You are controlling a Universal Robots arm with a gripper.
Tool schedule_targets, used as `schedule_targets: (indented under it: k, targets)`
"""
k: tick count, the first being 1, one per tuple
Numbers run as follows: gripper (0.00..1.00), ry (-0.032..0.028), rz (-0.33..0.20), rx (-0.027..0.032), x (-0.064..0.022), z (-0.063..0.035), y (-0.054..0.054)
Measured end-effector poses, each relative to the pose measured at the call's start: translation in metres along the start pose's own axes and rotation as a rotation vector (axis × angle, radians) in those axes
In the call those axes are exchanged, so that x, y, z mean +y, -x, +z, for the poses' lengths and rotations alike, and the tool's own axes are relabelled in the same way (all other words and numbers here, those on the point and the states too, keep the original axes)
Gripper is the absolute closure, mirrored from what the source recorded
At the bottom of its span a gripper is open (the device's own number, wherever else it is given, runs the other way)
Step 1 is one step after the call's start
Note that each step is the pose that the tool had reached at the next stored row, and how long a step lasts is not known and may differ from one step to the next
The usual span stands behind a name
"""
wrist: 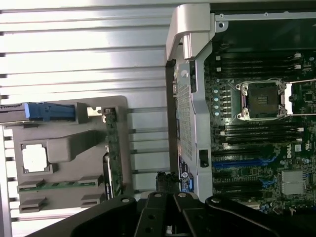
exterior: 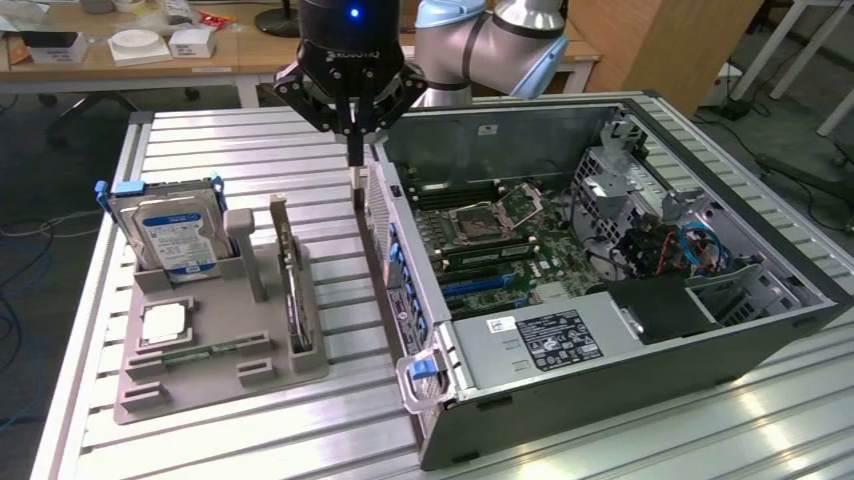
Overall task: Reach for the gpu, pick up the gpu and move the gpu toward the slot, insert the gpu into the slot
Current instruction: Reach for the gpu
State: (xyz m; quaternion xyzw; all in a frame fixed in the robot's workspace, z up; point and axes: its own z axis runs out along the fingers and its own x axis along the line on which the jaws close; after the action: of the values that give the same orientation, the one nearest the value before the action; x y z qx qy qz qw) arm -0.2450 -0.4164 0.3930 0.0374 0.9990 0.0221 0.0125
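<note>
Exterior view: gripper point(exterior: 355, 150), jaws pressed together on nothing, hangs over the slatted table point(exterior: 240, 440) between grey holder tray point(exterior: 200, 385) and open computer case point(exterior: 601, 400), near the case wall. The gpu point(exterior: 296, 290) stands on edge in the tray, apart from the gripper; hard drive point(exterior: 167, 228) upright beside it. Wrist view: gripper point(wrist: 168, 183) from above; gpu point(wrist: 112, 148) as a thin green edge; processor socket point(wrist: 261, 101) seen squarely.

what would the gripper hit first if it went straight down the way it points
The gripper would probably meet the slatted table, in the gap between the grey holder and the computer case. Depth is unclear: it might graze the case's rear wall.
</note>
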Motion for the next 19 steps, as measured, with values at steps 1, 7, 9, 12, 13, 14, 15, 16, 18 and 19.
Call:
schedule_targets:
  k: [1, 7, 9, 12, 13, 14, 15, 16, 18, 19]
  targets:
    - [0.90, 0.0000, 0.000, 0.0000, -0.0001, 0.0000, -0.0003]
    - [0.90, 0.0000, 0.000, 0.0000, -0.0009, -0.0001, -0.0023]
    - [0.90, 0.0000, 0.000, 0.0000, -0.0011, -0.0001, -0.0029]
    - [0.90, 0.0000, 0.000, 0.0000, -0.0014, -0.0001, -0.0039]
    - [0.90, 0.0000, 0.000, 0.0000, -0.0016, -0.0001, -0.0043]
    - [0.90, 0.0000, 0.000, 0.0000, -0.0016, -0.0001, -0.0046]
    - [0.90, 0.0000, 0.000, 0.0000, -0.0017, -0.0002, -0.0049]
    - [0.90, 0.0000, 0.000, 0.0000, -0.0018, -0.0002, -0.0053]
    - [0.90, 0.0000, 0.000, 0.0000, -0.0020, -0.0002, -0.0059]
    - [0.90, 0.0000, 0.000, 0.0000, -0.0021, -0.0002, -0.0063]
